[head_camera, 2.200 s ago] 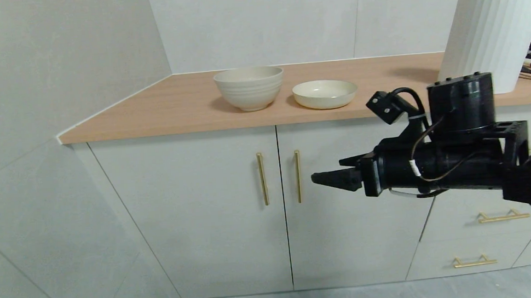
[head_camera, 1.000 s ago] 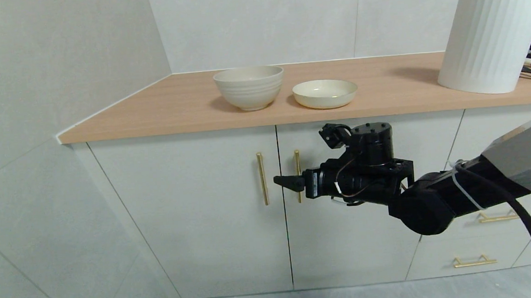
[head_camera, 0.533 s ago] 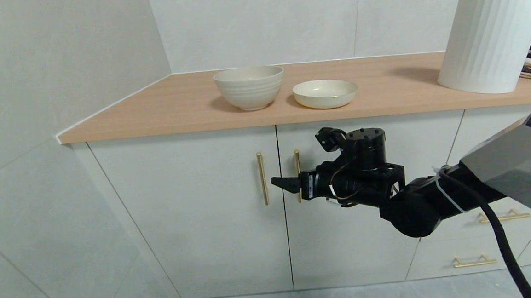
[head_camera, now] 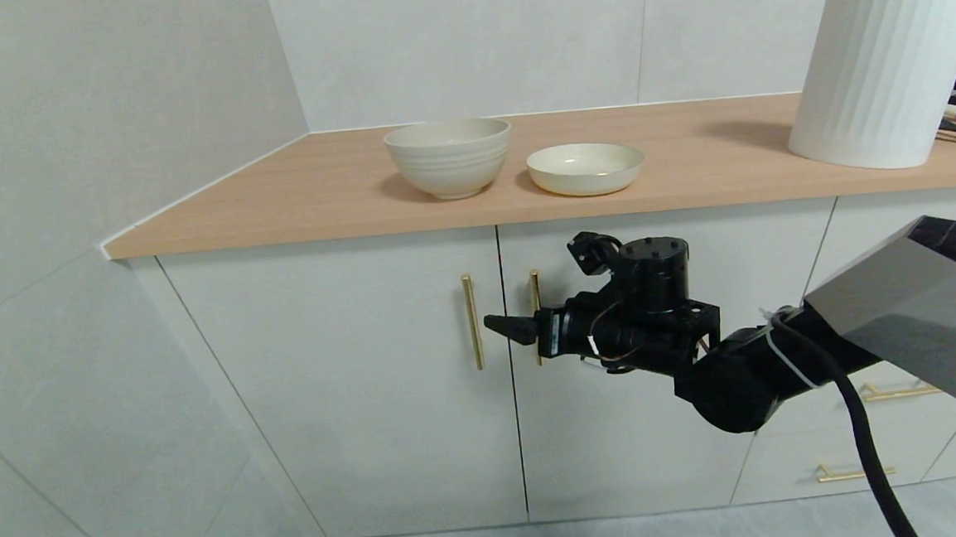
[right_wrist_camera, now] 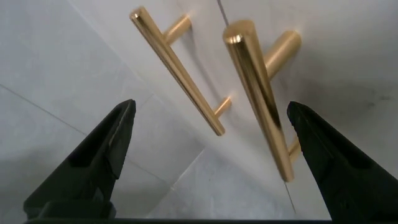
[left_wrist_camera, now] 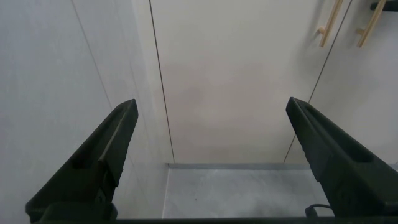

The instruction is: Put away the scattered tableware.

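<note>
Right gripper (head_camera: pixel 502 327) advanced, jaws wide | door handle (head_camera: pixel 534 286) partly hidden | left gripper (left_wrist_camera: pixel 211 102) wide

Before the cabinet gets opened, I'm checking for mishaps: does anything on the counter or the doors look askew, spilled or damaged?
Nothing stands out. The bowl and the shallow dish sit upright and apart on the counter, nothing spilled; both cabinet doors look shut, their gold handles straight.
</note>
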